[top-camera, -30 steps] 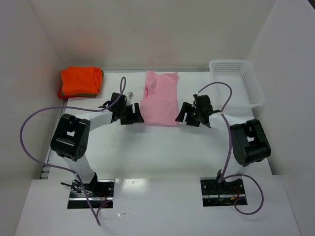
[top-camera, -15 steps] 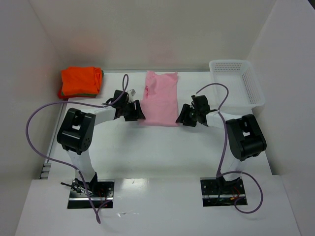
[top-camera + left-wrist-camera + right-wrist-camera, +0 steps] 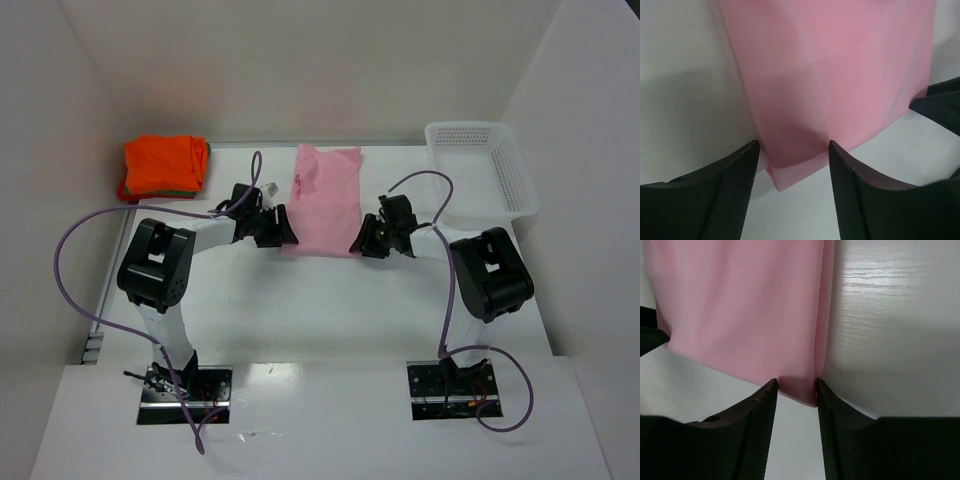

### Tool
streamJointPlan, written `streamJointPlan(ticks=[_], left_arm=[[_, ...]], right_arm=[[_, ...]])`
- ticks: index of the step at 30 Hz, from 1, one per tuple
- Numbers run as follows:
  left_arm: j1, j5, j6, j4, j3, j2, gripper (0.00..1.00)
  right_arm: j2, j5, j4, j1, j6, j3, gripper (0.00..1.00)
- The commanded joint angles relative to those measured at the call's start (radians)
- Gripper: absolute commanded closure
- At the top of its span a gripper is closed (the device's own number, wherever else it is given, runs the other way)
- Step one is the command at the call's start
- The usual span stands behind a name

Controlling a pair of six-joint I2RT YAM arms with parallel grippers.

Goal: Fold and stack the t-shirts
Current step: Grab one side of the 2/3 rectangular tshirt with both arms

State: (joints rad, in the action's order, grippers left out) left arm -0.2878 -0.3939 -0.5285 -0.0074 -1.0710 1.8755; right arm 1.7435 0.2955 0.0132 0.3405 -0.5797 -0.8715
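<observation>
The pink shirt point(image 3: 325, 200) lies mid-way across the desk point(image 3: 320, 300), its long axis running straight away from us. Our left claw point(image 3: 794, 147) stands fairly wide astride its near-left corner. Our right claw point(image 3: 796, 385), narrower, straddles the near-right corner, and we cannot tell if it grips. We judge the fold goes away from us, with the orange shirt point(image 3: 165, 165) and basket point(image 3: 520, 190) well apart.

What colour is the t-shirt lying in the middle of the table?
The t-shirt is plain pale pink; the left wrist view shows it best.
</observation>
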Motion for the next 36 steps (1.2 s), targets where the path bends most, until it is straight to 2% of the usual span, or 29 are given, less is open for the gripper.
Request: streamJointPlan(ticks=[1,3,6,7,11,15,20,28,31,35,36], left_arm=[[0.001,-0.023,0.015,-0.045,0.032,0.008,0.32],[0.001,-0.023,0.015,-0.045,0.043,-0.003,0.31],[0.001,-0.023,0.015,-0.054,0.043,-0.015,0.26],[0.001,-0.023,0.015,-0.065,0.052,-0.025,0.25],[0.001,-0.005,0.015,-0.085,0.062,-0.047,0.22],[0.001,-0.005,0.015,-0.085,0.097,-0.065,0.22],[-0.022,0.001,-0.018,-0.06,0.143,-0.087,0.35],[-0.051,0.073,-0.122,0.058,0.195,-0.078,0.46],[-0.062,0.084,-0.145,0.093,0.204,-0.052,0.46],[-0.071,0.095,-0.165,0.115,0.195,-0.016,0.56],[-0.071,0.095,-0.165,0.115,0.195,-0.016,0.66]], right_arm=[[0.021,-0.025,0.041,0.009,-0.014,-0.026,0.59],[0.021,-0.025,0.041,0.009,-0.014,-0.026,0.63],[0.03,-0.025,0.041,0.009,-0.014,-0.026,0.78],[0.039,-0.025,0.041,0.009,-0.023,-0.026,0.86],[0.027,-0.05,0.016,0.009,-0.023,-0.026,0.99],[0.005,-0.082,-0.007,0.009,-0.014,-0.017,1.0],[-0.024,-0.093,-0.016,0.009,-0.014,-0.007,1.0],[-0.062,-0.084,-0.016,0.009,-0.005,0.034,1.0],[-0.071,-0.084,-0.016,0.009,-0.005,0.034,1.0],[-0.071,-0.084,-0.016,0.009,-0.005,0.034,1.0],[-0.071,-0.084,-0.016,0.009,0.004,0.034,1.0]])
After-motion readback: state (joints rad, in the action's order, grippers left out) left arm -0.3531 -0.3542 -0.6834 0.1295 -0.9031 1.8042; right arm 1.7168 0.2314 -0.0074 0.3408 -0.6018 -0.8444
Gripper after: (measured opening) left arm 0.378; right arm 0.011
